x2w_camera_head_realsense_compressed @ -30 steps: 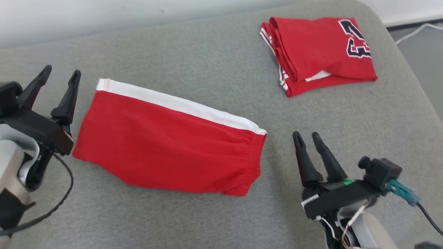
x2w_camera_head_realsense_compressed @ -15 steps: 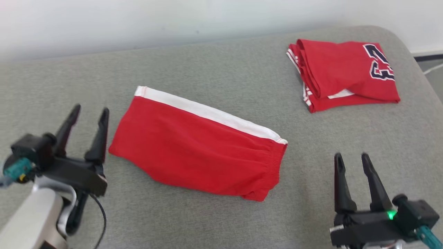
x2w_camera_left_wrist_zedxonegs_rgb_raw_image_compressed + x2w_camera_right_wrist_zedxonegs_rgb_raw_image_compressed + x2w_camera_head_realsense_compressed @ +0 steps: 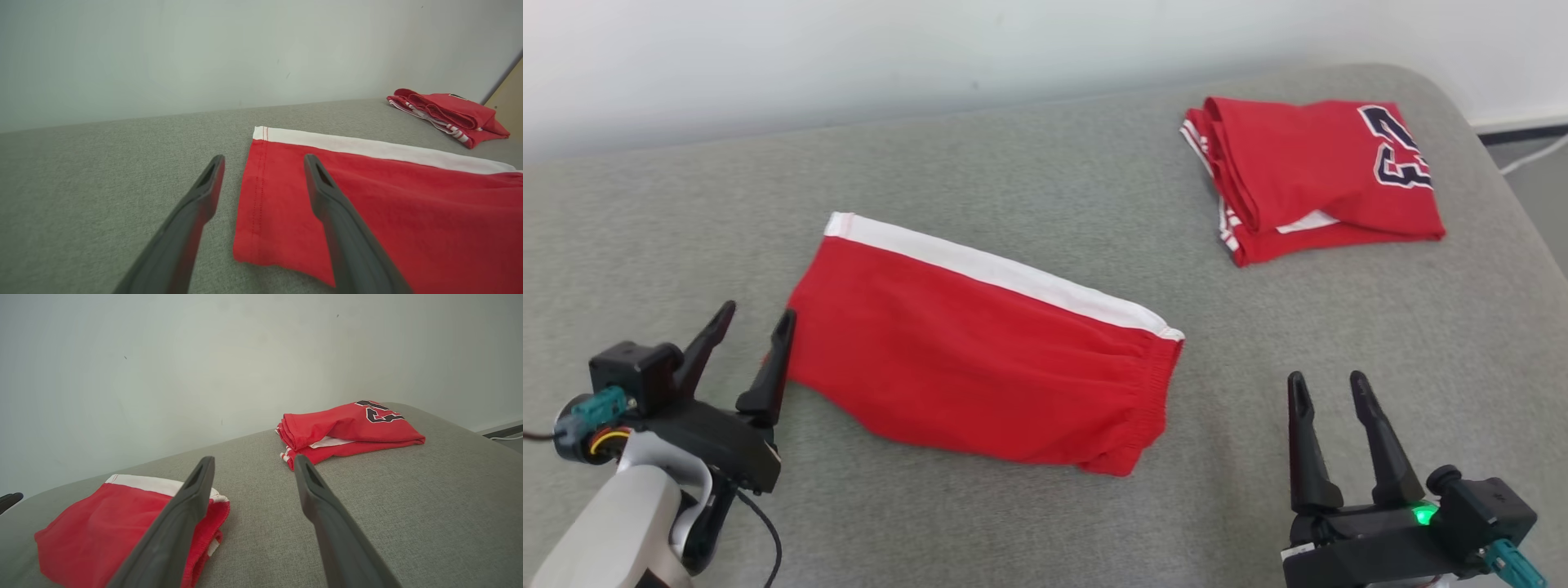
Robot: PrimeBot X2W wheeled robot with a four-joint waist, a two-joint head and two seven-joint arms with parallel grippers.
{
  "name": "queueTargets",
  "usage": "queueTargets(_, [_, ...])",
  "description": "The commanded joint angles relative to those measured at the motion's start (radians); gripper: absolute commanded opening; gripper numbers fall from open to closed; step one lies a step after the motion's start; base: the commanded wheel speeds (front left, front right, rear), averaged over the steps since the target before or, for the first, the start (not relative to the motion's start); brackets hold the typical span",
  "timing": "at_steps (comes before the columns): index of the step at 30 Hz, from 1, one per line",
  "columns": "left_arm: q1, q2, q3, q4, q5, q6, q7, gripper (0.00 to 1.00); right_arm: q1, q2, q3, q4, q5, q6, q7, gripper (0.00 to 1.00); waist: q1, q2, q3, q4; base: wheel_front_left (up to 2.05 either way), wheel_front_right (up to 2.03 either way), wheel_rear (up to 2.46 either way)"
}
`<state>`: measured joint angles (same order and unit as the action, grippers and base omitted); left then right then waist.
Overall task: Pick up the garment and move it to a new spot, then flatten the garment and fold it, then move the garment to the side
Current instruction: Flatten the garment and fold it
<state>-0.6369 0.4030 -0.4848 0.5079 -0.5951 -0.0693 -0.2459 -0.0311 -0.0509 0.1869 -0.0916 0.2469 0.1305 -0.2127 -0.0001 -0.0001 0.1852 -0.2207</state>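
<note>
- Head view: red shorts (image 3: pixel 980 367) with a white side stripe lie folded flat mid-frame on the grey cushion (image 3: pixel 1045 180). Their long axis runs from upper left down to lower right, with the elastic waistband end at the right.
- Left gripper (image 3: pixel 758 310) is at lower left, jaws wide, holding nothing. Its inner fingertip sits right at the shorts' left hem; can't tell if it touches.
- Right gripper (image 3: pixel 1325 377) is at lower right, jaws wide, empty. It's over bare cushion, near the waistband end but apart from it.
- Folded red jersey (image 3: pixel 1315 175) with dark numerals sits at upper right, well apart from the shorts and both grippers.
- Left wrist view: fingers straddle the hem edge, one over bare cushion, the other over red fabric. White stripe runs along the far side; jersey at far upper right.
- Right wrist view: fingers spread. The shorts' elastic end is at lower left, partly behind the left-hand finger. Jersey is right of centre, further back, with the pale wall (image 3: pixel 163 355) behind.
</note>
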Motion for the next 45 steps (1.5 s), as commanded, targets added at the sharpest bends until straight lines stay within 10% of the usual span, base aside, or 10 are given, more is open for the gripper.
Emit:
queueTargets(1, [-0.006, 0.002, 0.002, 0.008, -0.001, -0.002, 0.004, 1.00, 0.000, 0.001, 0.004, 0.002, 0.007, 0.001, -0.003, 1.00, 0.0001, 0.0001, 0.013, -0.018, 0.00, 0.00, 0.00])
queueTargets(18, [-0.101, -0.032, -0.071, 0.301, -0.039, -0.051, 0.127, 1.00, -0.017, 0.001, 0.027, 0.052, 0.032, 0.001, -0.035, 1.00, 0.0001, 0.0001, 0.061, -0.092, 0.00, 0.00, 0.00])
queueTargets(19, [-0.103, -0.035, -0.078, 0.307, -0.039, -0.054, 0.132, 0.81, -0.019, 0.001, 0.029, 0.055, 0.031, 0.001, -0.036, 1.00, 0.0001, 0.0001, 0.059, -0.090, 0.00, 0.00, 0.00])
queueTargets(20, [-0.106, -0.042, -0.087, 0.315, -0.043, -0.053, 0.128, 0.00, -0.021, 0.001, 0.031, 0.058, 0.031, 0.001, -0.036, 1.00, 0.0001, 0.0001, 0.054, -0.087, 0.00, 0.00, 0.00])
queueTargets(45, [0.087, -0.119, -0.102, 0.173, -0.079, 0.033, 0.010, 0.00, 0.048, 0.001, -0.002, 0.090, 0.013, 0.001, -0.024, 1.00, 0.0001, 0.0001, -0.107, 0.127, 0.00, 0.00, 0.00])
